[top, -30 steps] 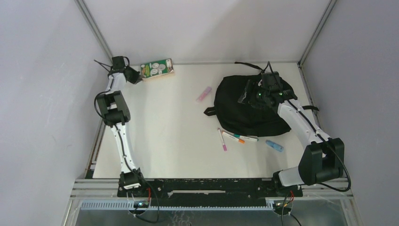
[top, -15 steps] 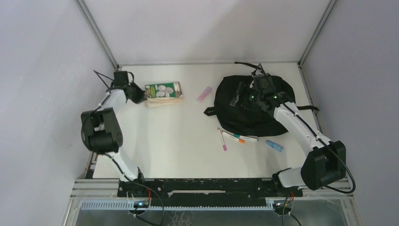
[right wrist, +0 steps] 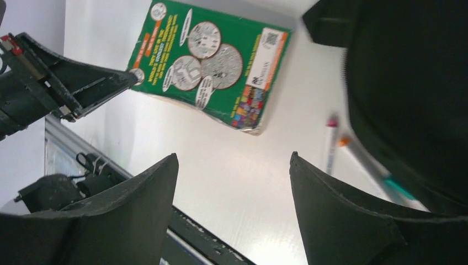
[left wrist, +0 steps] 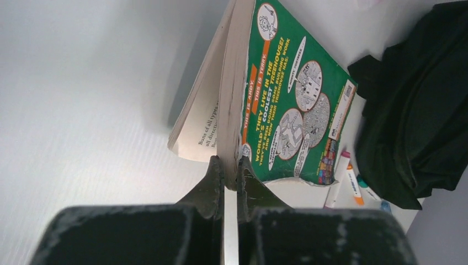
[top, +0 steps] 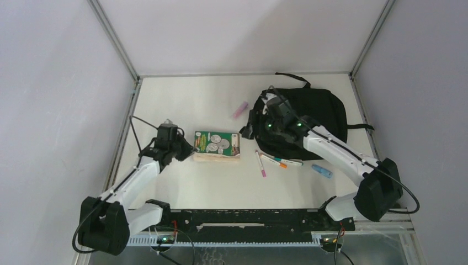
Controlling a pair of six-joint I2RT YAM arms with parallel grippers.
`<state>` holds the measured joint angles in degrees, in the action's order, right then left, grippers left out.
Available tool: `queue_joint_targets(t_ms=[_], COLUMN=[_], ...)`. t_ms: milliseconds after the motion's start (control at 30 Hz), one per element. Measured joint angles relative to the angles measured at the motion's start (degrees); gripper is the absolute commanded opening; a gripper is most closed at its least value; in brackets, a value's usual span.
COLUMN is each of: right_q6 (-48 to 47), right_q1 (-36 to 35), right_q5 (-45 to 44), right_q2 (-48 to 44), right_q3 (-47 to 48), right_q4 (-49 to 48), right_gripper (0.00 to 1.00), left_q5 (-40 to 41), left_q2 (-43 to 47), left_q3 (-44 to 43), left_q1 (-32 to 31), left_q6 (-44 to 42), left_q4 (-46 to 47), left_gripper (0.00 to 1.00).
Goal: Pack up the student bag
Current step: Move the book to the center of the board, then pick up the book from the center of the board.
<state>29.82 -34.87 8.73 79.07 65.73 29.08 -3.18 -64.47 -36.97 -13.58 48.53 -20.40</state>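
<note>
Since the left fingers (left wrist: 208, 190) are clenched on only the green cover and a thin slice of pages of the book (top: 217, 146), the step in hand looks like carrying that book across to the bag (top: 325, 107), and doing it well probably means keeping it low and level so the loose block of pages does not fan out or tear away from the grip. The bag lies slumped on the far right part of the surface (top: 182, 105), well apart from the left arm's base, with the book just beside its near-left edge. The right fingers (right wrist: 132, 215) are spread wide and hold nothing, hanging over that same edge of the bag; they would best lift a flap of fabric to make a mouth before the book is pushed in, since no opening can be made out from any angle. The overhead view gives the layout: the pens (top: 278, 162) lie to the right of the book, in front of the bag, and could be swept aside. Only the left wrist view shows the pages splitting open below the cover, while the right wrist view alone shows the wide gap between its own fingers.
</note>
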Motion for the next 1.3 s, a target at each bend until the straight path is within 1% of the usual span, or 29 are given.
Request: queue_joint_targets(t_ms=[100, 300, 400, 533, 667, 800, 933, 1033, 1067, 1100, 1133, 1167, 1233, 1300], right_q6=[1.51, 3.80, 4.11, 4.11, 3.98, 1.62, -2.97, -6.08, -6.69, -7.34, -8.02, -8.83, -10.34, -12.87], right_q1=[-4.42, -9.68, -11.41, -12.68, -12.85, -12.90, -12.85, -10.67, -9.66, -8.20, -6.64, -5.27, -3.28, -2.43], right_q5=[0.07, 0.39, 0.20, -0.66, -0.90, -0.90, 1.14, 7.37, 9.79, 12.57, 15.30, 18.08, 22.69, 25.46], right_q2=[2.91, 9.01, 11.96, 14.64, 15.02, 14.84, 11.61, 6.99, 6.08, 5.40, 5.01, 4.94, 4.94, 4.94], right_q3=[0.00, 0.00, 0.00, -0.02, 0.00, 0.00, -1.25, -2.91, -2.95, -2.95, -2.95, -3.06, -4.02, -5.38], right_q4=[-1.97, -4.94, -5.86, -6.21, -6.45, -7.45, -9.73, -13.07, -14.16, -15.98, -17.97, -20.20, -25.18, -28.59], right_gripper=[0.82, 0.82, 0.84, 0.84, 0.84, 0.85, 0.85, 0.85, 0.84, 0.79, 0.76, 0.76, 0.81, 0.87], left_q5=[2.19, 7.15, 8.94, 9.68, 9.57, 9.38, 7.39, 5.38, 4.61, 3.37, 1.84, 0.24, -2.67, -6.34], left_q2=[4.07, 12.17, 16.04, 18.03, 19.04, 18.88, 18.43, 17.81, 17.57, 17.20, 16.76, 16.28, 15.39, 14.58], left_q3=[3.13, 6.82, 7.32, 7.50, 7.10, 1.44, -7.54, -11.50, -12.22, -12.87, -13.31, -13.53, -13.64, -13.64], left_q1=[-0.52, -1.31, -1.31, -1.36, -1.53, -2.05, -2.47, -2.54, -2.54, -2.54, -2.54, -2.54, -2.54, -2.54], left_q6=[1.86, 5.29, 5.62, 5.27, 2.99, -1.25, -8.17, -14.53, -16.39, -18.91, -21.27, -23.45, -26.88, -30.42], left_q4=[-1.16, -5.11, -7.23, -7.76, -9.07, -14.56, -17.73, -18.97, -19.37, -19.69, -19.85, -19.87, -19.82, -20.00], left_gripper=[0.00, 0.00, 0.00, 0.00, 0.00, 0.00, 0.00, 0.00, 0.00, 0.00, 0.00, 0.00, 0.00, 0.00])
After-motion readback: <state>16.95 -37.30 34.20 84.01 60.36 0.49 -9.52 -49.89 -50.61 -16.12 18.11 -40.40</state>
